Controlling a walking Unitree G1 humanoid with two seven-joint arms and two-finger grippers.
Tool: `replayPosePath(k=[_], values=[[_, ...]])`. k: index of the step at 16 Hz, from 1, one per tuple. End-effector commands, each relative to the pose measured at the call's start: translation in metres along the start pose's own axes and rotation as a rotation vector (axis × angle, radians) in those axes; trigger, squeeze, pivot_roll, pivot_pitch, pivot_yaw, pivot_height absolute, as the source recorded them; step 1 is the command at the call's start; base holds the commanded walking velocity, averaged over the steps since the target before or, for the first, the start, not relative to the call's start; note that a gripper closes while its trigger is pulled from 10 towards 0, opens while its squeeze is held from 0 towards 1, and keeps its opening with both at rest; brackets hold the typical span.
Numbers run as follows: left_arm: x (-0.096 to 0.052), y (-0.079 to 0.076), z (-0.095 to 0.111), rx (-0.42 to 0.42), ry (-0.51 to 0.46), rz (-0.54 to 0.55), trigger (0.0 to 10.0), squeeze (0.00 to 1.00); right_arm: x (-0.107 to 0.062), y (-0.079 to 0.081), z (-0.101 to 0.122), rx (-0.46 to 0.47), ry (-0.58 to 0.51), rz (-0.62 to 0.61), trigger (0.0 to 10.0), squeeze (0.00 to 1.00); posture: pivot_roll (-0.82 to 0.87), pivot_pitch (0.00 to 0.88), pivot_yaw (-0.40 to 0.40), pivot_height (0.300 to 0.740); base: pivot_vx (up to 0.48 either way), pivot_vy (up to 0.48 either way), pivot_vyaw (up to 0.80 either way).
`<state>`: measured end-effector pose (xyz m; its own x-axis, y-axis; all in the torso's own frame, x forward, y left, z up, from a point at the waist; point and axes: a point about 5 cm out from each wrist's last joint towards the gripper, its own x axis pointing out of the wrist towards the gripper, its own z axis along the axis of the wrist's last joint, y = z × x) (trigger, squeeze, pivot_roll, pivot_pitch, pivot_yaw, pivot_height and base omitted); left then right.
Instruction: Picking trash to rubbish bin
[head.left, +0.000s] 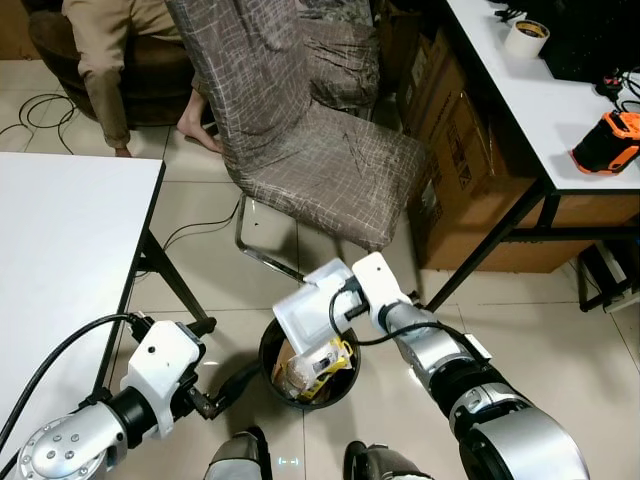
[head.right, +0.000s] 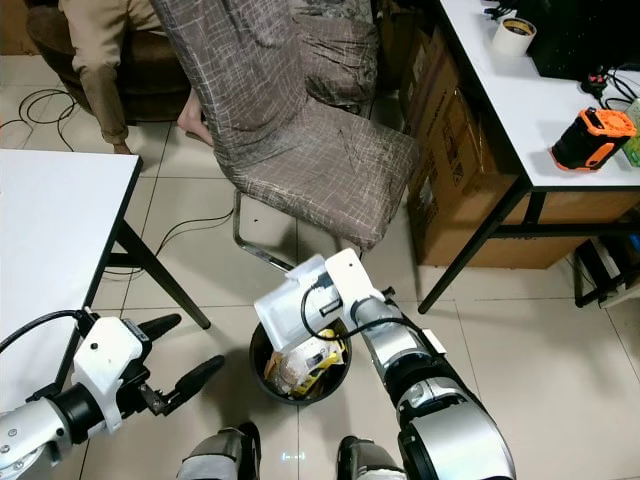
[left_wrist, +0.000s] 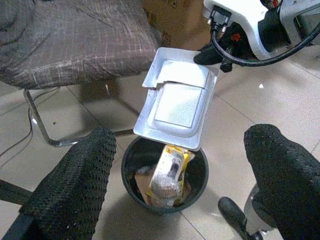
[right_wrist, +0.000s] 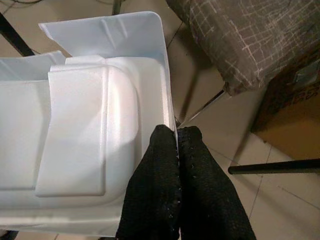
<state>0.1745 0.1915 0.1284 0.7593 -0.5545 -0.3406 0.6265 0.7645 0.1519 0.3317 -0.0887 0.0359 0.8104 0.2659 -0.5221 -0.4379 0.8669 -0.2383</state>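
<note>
No legible text, perhaps from blur.

Even, bright indoor light across both eye views; no blur, edges crisp. Pale floor tiles (head.left: 560, 360) carry soft glare patches and a faint reflection near the bottom edge. White table (head.left: 60, 260) reads near blown-out, little surface detail. Soft shadow lies under the chair (head.left: 330, 170), and the inside of the rubbish bin (head.left: 272, 352) is dark.

Left wrist view: sharp mid-frame, the 2 black fingers (left_wrist: 70, 190) close to the lens and slightly soft; white plastic tray (left_wrist: 177, 102) bright, mild glare.

Right wrist view: tray overexposed to bluish white, shading shallow; fingertips (right_wrist: 162, 150) dark but their weave texture is visible.
</note>
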Motion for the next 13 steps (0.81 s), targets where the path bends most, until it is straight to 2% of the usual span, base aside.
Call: replayPosePath(k=[1, 11, 13], values=[[-0.002, -0.006, 0.003, -0.011, 0.014, -0.036, 10.0, 0.00, 0.001, 0.001, 0.001, 0.002, -0.006, 0.009, 10.0, 1.00, 0.17, 0.214, -0.064, 0.740, 0.000, 0.000, 0.00], [-0.002, -0.002, 0.014, -0.013, 0.039, -0.029, 10.0, 0.00, 0.002, -0.001, 0.008, 0.063, -0.035, 0.006, 10.0, 1.00, 0.18, 0.208, -0.056, 0.740, 0.000, 0.000, 0.00], [0.003, 0.004, 0.010, -0.013, 0.038, 0.037, 10.0, 0.00, 0.002, -0.002, 0.007, 0.081, -0.048, 0.014, 10.0, 1.00, 0.16, 0.197, -0.052, 0.740, 0.000, 0.000, 0.00]])
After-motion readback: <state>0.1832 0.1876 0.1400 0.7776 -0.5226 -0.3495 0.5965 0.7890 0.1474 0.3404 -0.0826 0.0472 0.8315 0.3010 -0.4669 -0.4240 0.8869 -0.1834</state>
